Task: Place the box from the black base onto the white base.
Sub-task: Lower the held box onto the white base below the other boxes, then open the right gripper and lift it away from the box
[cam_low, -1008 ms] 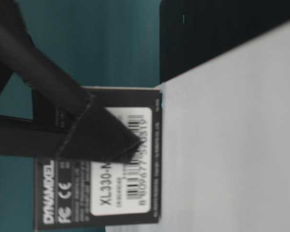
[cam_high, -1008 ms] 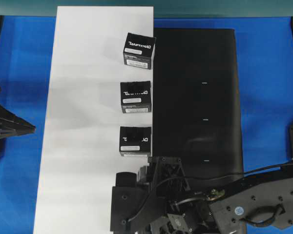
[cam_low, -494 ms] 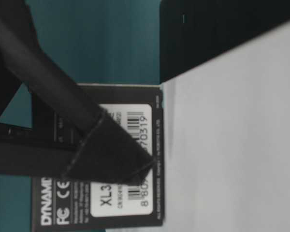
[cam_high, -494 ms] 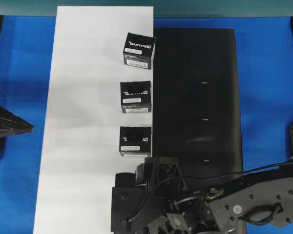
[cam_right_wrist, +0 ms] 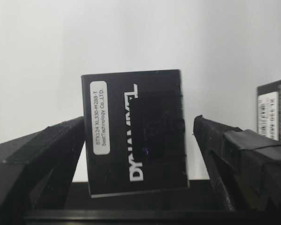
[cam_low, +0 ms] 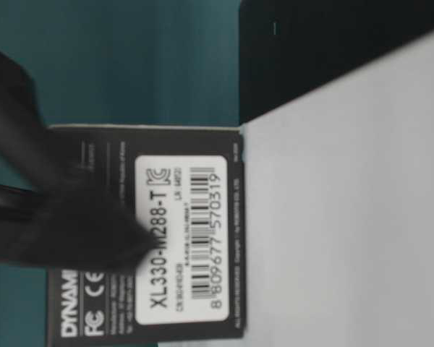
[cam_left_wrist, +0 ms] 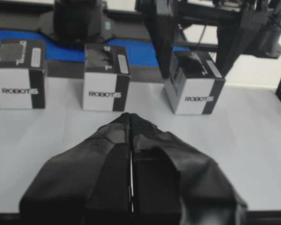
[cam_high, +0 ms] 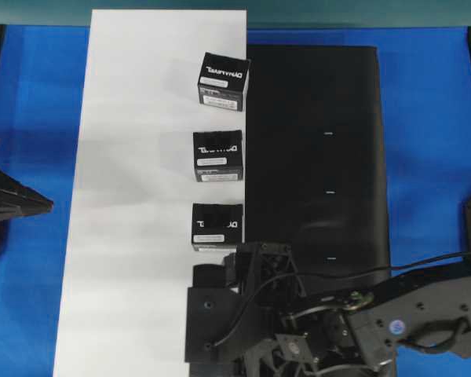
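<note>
My right gripper [cam_right_wrist: 138,154] is hanging with fingers apart, straddling the box [cam_right_wrist: 136,131] without touching; the box is sitting on the white base [cam_right_wrist: 131,33], directly between them.

Centre frame, the box [cam_right_wrist: 133,138] sits flat on the white base [cam_right_wrist: 131,37], its white sticker label along the left side and the logo lettering running vertically. The right gripper [cam_right_wrist: 138,140] stands spread wide, one finger [cam_right_wrist: 42,150] at lower left, the other at lower right, both clear of the box. A second box [cam_right_wrist: 274,110] peeks in at the right edge.
</note>
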